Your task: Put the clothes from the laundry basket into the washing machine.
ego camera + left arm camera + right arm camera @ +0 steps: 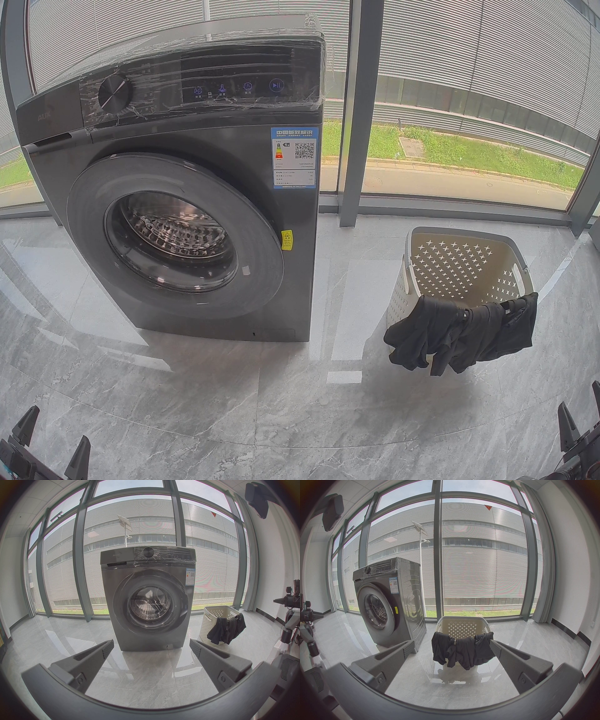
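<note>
Black clothes point(462, 334), star-punched cream basket point(465, 262)

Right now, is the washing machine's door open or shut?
Open, slightly ajar. The round door stands a little off the front of the washing machine, with a dark gap along its right edge.

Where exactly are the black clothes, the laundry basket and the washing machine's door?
black clothes point(459, 334): head view, fabric draped over the basket's front rim.
laundry basket point(462, 262): head view, its perforated back wall.
washing machine door point(256, 250): head view, grey ring around the glass.
</note>
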`<state>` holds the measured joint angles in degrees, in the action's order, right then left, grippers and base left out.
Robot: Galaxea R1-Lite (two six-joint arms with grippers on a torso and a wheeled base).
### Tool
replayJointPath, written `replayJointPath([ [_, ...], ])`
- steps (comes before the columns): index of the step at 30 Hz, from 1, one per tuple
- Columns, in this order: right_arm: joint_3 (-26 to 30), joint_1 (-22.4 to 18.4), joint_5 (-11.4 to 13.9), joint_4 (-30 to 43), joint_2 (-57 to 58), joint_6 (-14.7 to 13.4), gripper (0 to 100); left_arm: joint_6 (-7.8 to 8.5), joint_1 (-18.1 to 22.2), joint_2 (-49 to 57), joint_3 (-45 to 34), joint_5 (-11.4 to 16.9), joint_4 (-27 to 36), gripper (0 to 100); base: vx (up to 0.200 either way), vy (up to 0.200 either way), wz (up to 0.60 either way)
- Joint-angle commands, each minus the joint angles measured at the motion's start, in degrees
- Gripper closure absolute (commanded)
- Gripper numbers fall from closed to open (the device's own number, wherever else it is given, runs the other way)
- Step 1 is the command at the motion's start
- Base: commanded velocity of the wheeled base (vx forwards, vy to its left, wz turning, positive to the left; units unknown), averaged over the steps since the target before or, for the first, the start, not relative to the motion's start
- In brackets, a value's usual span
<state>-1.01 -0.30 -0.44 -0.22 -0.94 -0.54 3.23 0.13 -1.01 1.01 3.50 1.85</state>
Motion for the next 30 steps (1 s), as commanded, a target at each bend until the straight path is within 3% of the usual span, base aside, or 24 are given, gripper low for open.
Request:
replayJointPath([
  [1, 0.92, 0.04, 0.00, -0.04, 0.94, 0.01, 0, 0.02, -0.05, 1.01, -1.01, 0.02, -0.01, 0, 0.000, -0.200, 0.00],
  [5, 0.92, 0.04, 0.00, -0.04, 0.85, 0.01, 0, 0.02, -0.05, 1.01, -1.01, 0.02, -0.01, 0, 0.000, -0.200, 0.00],
  [16, 0.92, 0.04, 0.00, -0.04, 0.85, 0.01, 0, 0.02, 0.04, 1.01, -1.01, 0.02, -0.01, 0, 0.000, 0.000, 0.00],
  [22, 0.92, -0.05, 0.09, -0.04, 0.85, 0.01, 0, 0.02, 0.04, 1.01, -1.01, 0.02, 0.08, 0, 0.000, 0.000, -0.60],
  [30, 0.92, 0.04, 0.09, -0.04, 0.85, 0.01, 0, 0.02, 0.04, 1.01, -1.01, 0.02, -0.01, 0, 0.000, 0.000, 0.00],
])
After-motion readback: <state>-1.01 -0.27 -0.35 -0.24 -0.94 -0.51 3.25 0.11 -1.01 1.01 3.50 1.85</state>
